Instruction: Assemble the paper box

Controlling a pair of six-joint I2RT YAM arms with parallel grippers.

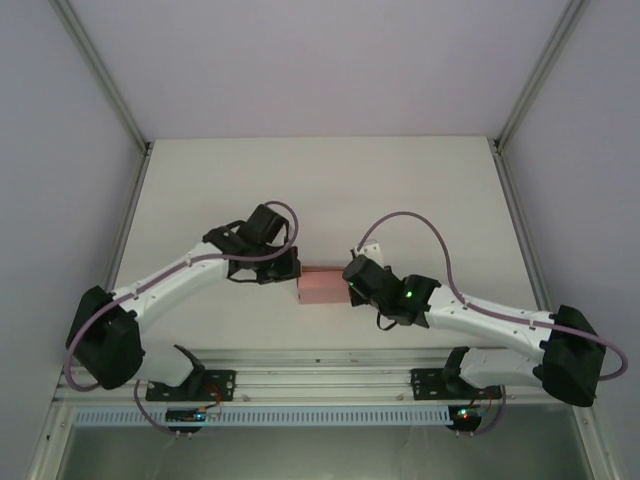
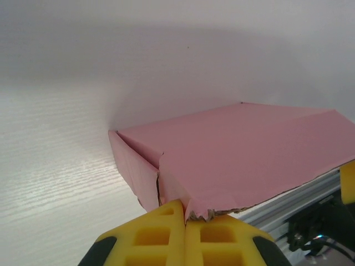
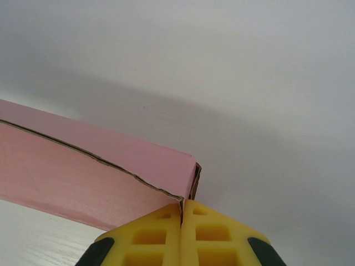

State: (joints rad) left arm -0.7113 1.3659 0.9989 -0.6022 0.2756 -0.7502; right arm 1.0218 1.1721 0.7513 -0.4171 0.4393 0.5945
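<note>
The paper box [image 1: 322,287] is being held just inside the middle of the near edge of the worktop [image 1: 320,190]. A ragged flap edge at its left end is being pinched by the closed left fingers [image 2: 180,227]. Its right-end corner is being pinched by the closed right fingers [image 3: 180,224].

1. Small pale pink paper box [image 1: 322,285], folded into a low rectangular shape, lying just below centre of the overhead frame, long side running left to right.
2. Left wrist view: broad flat top panel across middle right, short end wall at left, ragged torn edge at bottom centre.
3. Right wrist view: reaching from left edge to lower centre, dark seam running diagonally.
</note>
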